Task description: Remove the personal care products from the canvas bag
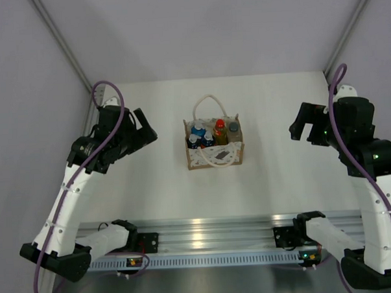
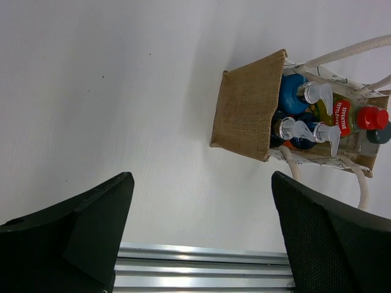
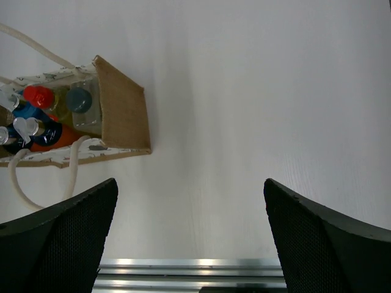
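Nearest me, the metal rail (image 1: 205, 229) runs along the desk (image 1: 165, 193) edge on my side of the canvas bag (image 2: 247, 110). Up from it, the left gripper (image 1: 145, 128) hangs well to the left of the bag and the right gripper (image 1: 297, 124) well to its right. Both are spread wide and hold nothing, and each wrist camera shows only bare desk between its fingers.

The bag stands upright at the middle of the desk, apart from both arms. Inside it I see three blue bottles (image 3: 56, 140) with white tops, a yellow bottle (image 2: 368, 117) with a red cap and a clear bottle (image 3: 79, 99) with a grey cap. Nothing lies on the desk around the bag, so I judge that the job has not started and all five bottles are left to lift out.

The rope handles (image 2: 348, 52) matter here. One droops over the near panel and the other loops away on the far side, so either could snag a gripper on the way in.

The bag's walls hide the bottle bodies, so I mostly see caps and pump heads. The white tops crowd together, and I cannot tell which bottles touch. The left wrist view just takes in the bag's right end, and the right wrist view cuts off its left end.
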You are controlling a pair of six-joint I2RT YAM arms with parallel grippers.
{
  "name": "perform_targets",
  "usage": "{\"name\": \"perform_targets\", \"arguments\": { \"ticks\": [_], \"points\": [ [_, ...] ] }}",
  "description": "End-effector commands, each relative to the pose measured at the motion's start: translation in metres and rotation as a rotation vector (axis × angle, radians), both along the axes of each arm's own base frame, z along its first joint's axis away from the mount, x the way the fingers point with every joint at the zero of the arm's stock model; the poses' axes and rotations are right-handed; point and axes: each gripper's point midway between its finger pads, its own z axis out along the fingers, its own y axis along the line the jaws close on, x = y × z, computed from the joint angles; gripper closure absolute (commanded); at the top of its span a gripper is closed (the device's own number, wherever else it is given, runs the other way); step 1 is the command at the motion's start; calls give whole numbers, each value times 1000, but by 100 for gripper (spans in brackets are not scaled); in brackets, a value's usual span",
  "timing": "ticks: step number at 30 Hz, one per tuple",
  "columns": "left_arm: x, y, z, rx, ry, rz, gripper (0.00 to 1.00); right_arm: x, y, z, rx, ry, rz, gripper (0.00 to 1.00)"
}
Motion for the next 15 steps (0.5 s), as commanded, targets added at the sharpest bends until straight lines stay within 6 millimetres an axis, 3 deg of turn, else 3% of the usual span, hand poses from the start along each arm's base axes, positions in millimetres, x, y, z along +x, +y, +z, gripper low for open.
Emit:
{"name": "perform_targets", "arguments": {
  "ticks": [1,6,8,11,13,15],
  "points": [
    [6,-8,7,-55,-31,1,2,4,-6,29,3,-107,-29,0],
    [7,-19,-3,-126,22,28,2,6,5,33,23,-130,33,0],
    [10,-23,-10,-155,51,53,2,7,28,32,89,-138,147,0],
    [17,-38,-18,-234,66,52,3,7,54,31,186,-128,255,0],
    [20,-53,-33,-293,107,27,5,9,65,33,211,-141,289,0],
    [30,-71,-34,-365,103,0,9,10,71,35,217,-148,307,0]
  ]
}}
